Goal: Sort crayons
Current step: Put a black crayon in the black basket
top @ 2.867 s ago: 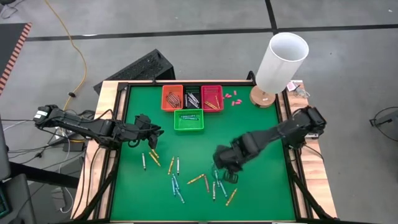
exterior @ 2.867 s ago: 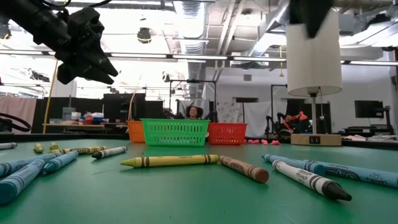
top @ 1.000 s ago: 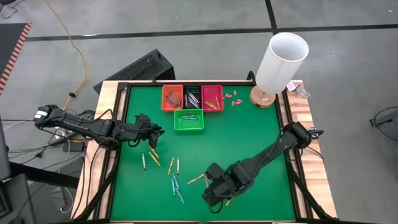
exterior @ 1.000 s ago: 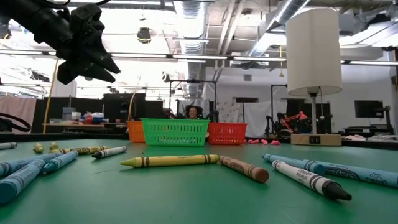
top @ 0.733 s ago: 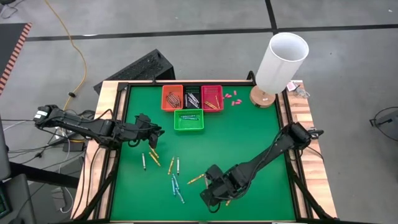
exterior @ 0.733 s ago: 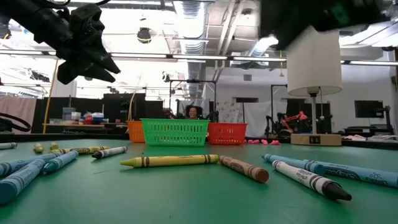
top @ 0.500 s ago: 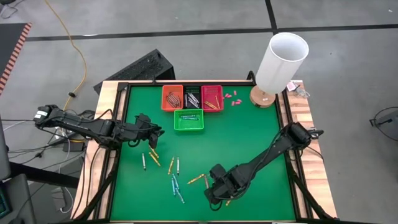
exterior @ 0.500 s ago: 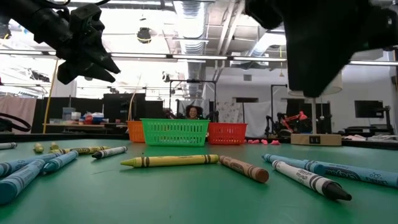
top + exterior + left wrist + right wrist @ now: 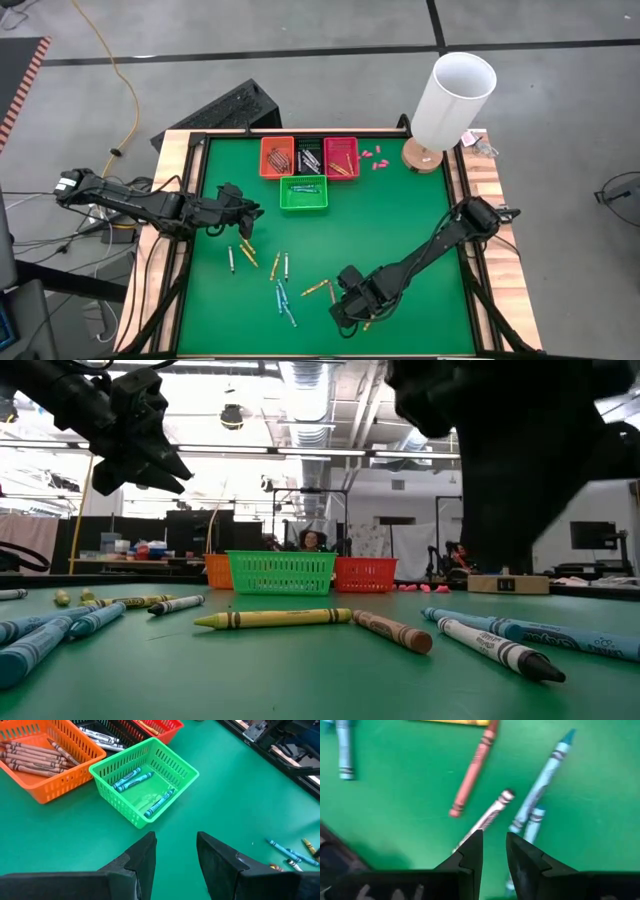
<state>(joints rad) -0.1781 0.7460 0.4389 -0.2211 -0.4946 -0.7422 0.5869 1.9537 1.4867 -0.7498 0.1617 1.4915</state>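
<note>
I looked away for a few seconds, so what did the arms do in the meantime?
The right gripper travelled toward the table's near edge and came down over the loose crayons; its fingers stand apart, nothing held. The left gripper stayed hovering, open, near the green basket. Baskets, lamp and crayons look unmoved.

Green table (image 9: 400, 230) w/ wood edges. Far side, middle: three baskets in a row, orange basket (image 9: 277, 157), black basket (image 9: 309, 158), red basket (image 9: 341, 157), each w/ sticks inside. Green basket (image 9: 303, 193) sits just in front of the row, a few blue crayons in it. Tiny pink bits (image 9: 373, 158) lie beside the red basket; white lamp (image 9: 450, 100) on a wood base at far right corner. Loose crayons (image 9: 281, 280) scattered across the near-centre mat, yellow, blue and grey. Left gripper (image 9: 244, 209) hovers by the table's left edge, near some yellow ones. Right gripper (image 9: 350, 305) is low over the near cluster, arm stretched from the right edge; its fingers can't be made out.
</note>
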